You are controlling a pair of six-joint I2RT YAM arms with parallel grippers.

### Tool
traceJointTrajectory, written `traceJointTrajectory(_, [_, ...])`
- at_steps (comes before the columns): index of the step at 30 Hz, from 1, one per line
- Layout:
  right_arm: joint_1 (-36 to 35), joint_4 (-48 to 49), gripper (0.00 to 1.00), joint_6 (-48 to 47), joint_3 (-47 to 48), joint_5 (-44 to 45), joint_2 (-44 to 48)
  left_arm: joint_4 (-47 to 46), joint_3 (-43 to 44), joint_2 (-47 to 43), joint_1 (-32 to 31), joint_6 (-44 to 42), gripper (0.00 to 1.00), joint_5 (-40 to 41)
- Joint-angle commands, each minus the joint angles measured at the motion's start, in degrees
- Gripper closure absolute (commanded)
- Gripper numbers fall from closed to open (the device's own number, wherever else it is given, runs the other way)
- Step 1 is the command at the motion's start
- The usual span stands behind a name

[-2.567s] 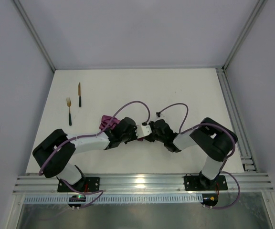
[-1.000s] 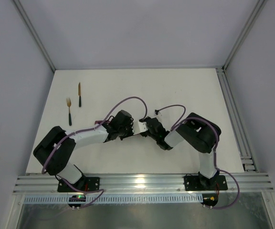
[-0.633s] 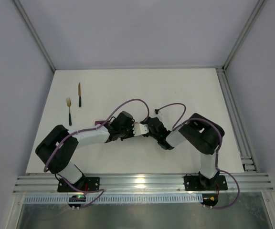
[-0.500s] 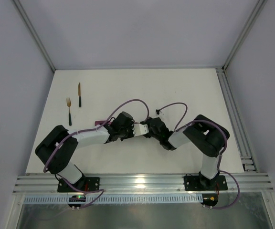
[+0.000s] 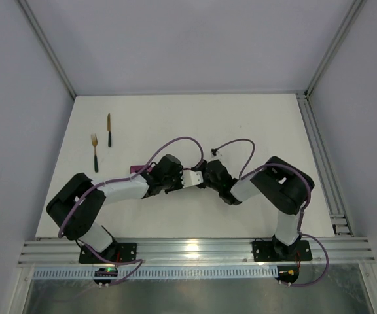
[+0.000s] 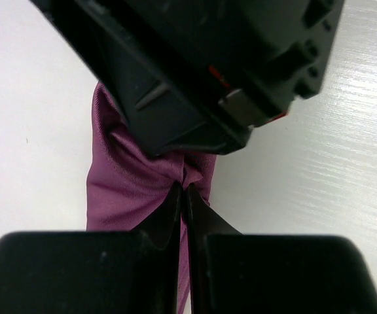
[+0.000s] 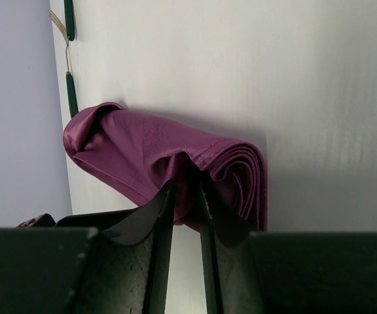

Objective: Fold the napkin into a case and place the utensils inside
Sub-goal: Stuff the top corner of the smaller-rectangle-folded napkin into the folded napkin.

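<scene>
Meanwhile, at the far left of the table (image 5: 254,124), the fork (image 5: 95,152) and, just right of it and farther back, the knife (image 5: 109,129) are found where they lay seconds ago, untouched and well apart from the cloth.

Right of them, only a sliver of the napkin (image 5: 137,169) is seen from above, poking out left of the left arm (image 5: 126,190). A fuller bunch was shown there seconds ago, so the cloth has been drawn in under the wrists. In the wrist views it is shown as a thick, layered bundle lying on the table, with rolled edges stacked at one end. It is not yet flat and slim.

The left gripper (image 6: 183,190) is clenched on a ridge of the cloth, its fingers all but touching. Facing it from the right, the right gripper (image 7: 185,180) is slightly open at another fold, a narrow gap between its fingers. Both wrists have been shifted slightly farther from the bases.

The folding is judged to be under way, the bundle being gathered and tightened. Flattening is still needed, and an opening must be left before the fork and knife can be fetched.
</scene>
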State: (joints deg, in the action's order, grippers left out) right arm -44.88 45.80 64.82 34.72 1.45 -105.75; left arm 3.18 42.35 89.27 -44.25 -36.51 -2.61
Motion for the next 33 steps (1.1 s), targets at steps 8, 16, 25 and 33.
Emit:
traceJointTrajectory(8, [0.23, 2.19, 0.65, 1.71, 6.32, 0.13, -5.34, -1.77, -1.56, -2.7, -0.22, -0.49, 1.0, -1.78])
traceJointTrajectory(16, [1.47, 1.48, 0.65, 2.6, 7.9, 0.22, -7.45, -1.77, -2.53, -3.32, -0.22, -2.6, 1.0, -1.43])
traceJointTrajectory(25, [2.52, 2.62, 0.96, 2.86, 6.42, -0.66, -9.12, -0.11, -3.85, -6.13, 0.48, -3.39, 0.98, -3.27])
traceJointTrajectory(33, [2.43, 7.46, 0.96, 4.0, 5.27, -0.57, -10.26, 8.15, 1.15, -8.23, 2.23, 0.3, 0.6, -10.46])
